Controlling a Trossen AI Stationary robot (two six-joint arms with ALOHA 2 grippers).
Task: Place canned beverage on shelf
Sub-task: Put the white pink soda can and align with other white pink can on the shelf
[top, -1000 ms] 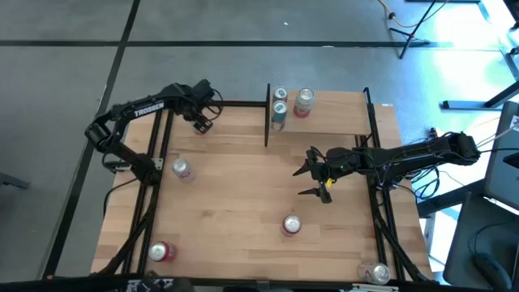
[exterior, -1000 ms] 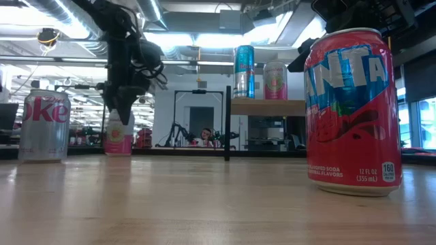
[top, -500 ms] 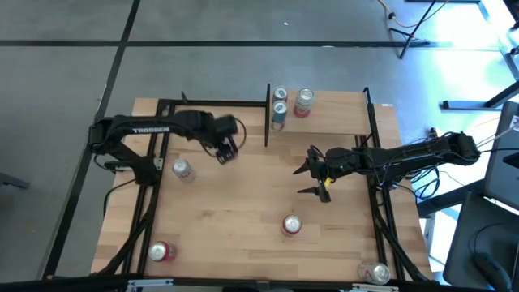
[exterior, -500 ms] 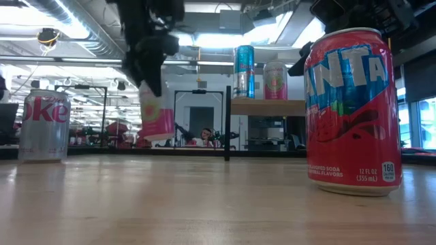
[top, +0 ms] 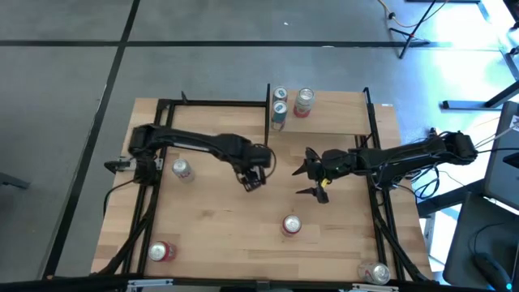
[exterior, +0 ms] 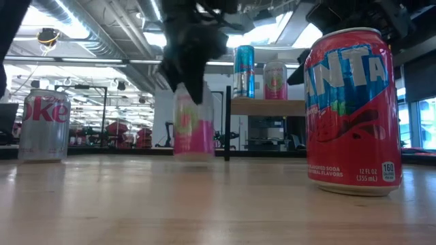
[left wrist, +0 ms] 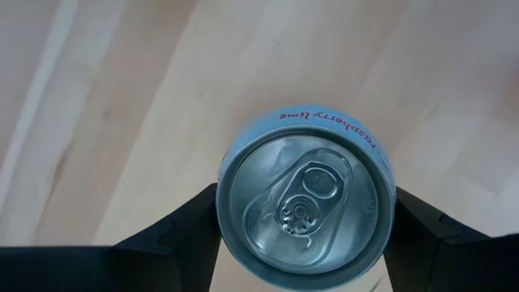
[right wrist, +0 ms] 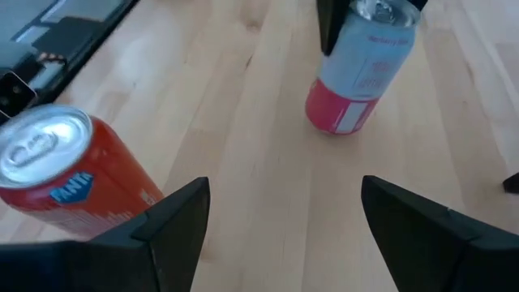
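Note:
My left gripper (top: 253,175) is at the table's middle, shut on a pale-blue and pink can (exterior: 193,122), whose silver top shows in the left wrist view (left wrist: 304,209). The can also shows in the right wrist view (right wrist: 354,73). My right gripper (top: 312,180) is open and empty just right of it, fingers level (right wrist: 284,219). The shelf (top: 332,122), a small wood board with black posts, stands at the far edge and carries three upright cans (top: 280,104); it also shows in the low view (exterior: 269,105). My left gripper pinches the can between its two fingers (left wrist: 190,223), on opposite sides of the wall just below the top rim (left wrist: 231,235). The fingers come from above, pointing down. The can hangs upright, its base (exterior: 193,156) close to the tabletop; whether it touches, I cannot tell.
A red Fanta can (top: 291,225) stands near the front, close to my right gripper (right wrist: 65,178). A silver Coke can (top: 182,169) stands at the left. Two more cans stand at the near corners (top: 160,251) (top: 375,273). Black frame rails run along both sides.
My left gripper has carried the pink can from the far left corner toward the table's right and near edges, to the middle beside my right gripper. The can was raised on the way and is now low over the table, still upright.

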